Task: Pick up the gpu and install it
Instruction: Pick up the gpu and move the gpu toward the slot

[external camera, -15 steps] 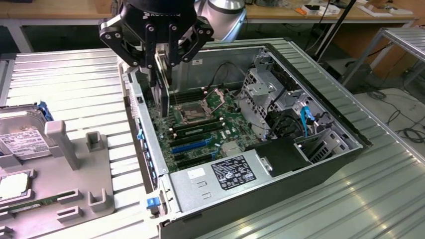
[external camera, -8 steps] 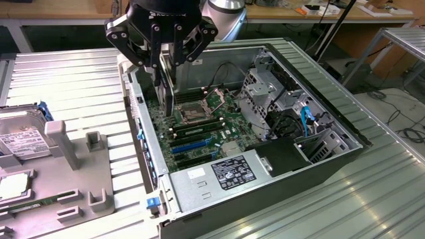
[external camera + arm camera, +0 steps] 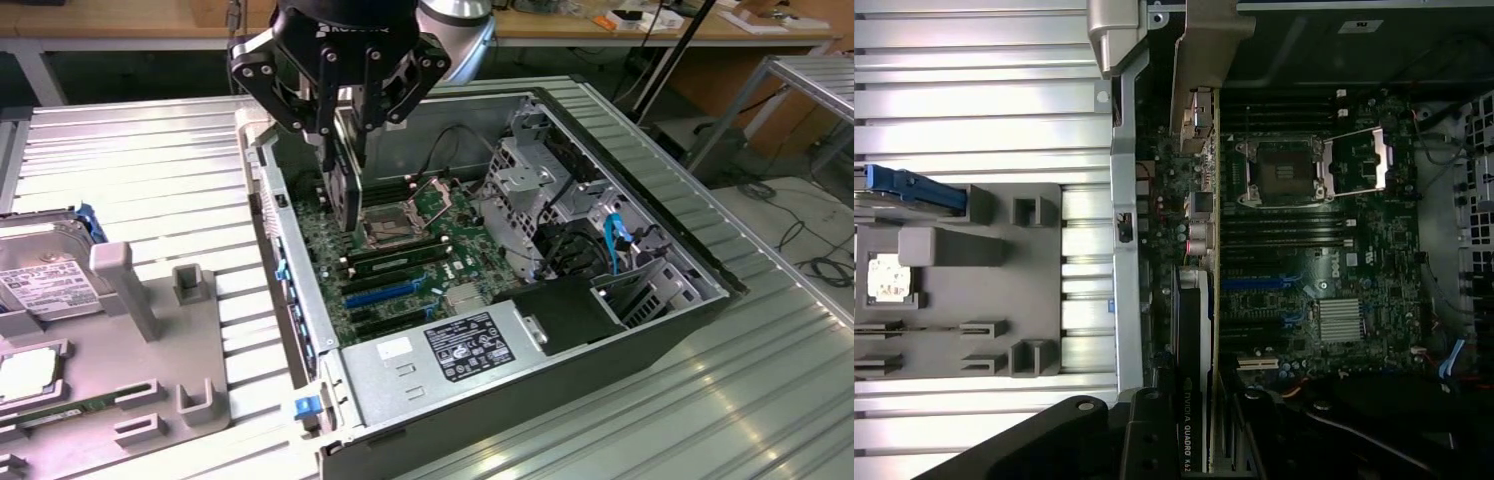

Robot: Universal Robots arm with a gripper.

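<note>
Gripper [image 3: 344, 122] clamped on graphics card [image 3: 1194, 335], which hangs edge-down just beneath the fingers, over the motherboard [image 3: 451, 262] inside the open computer case [image 3: 574, 385]. We judge pickup done. Card not yet seated in a slot, by our reading; installing remains.

arm [image 3: 454, 18]: silver-grey rounded joint | hand [image 3: 342, 138]: black linked bars, round pivot screws, pale lettering

One black computer case [image 3: 627, 360], one thin dark gpu card [image 3: 346, 195], one boxy silver hard drive [image 3: 38, 282] at 9 o'clock, one grey plastic tray [image 3: 220, 345].
</note>
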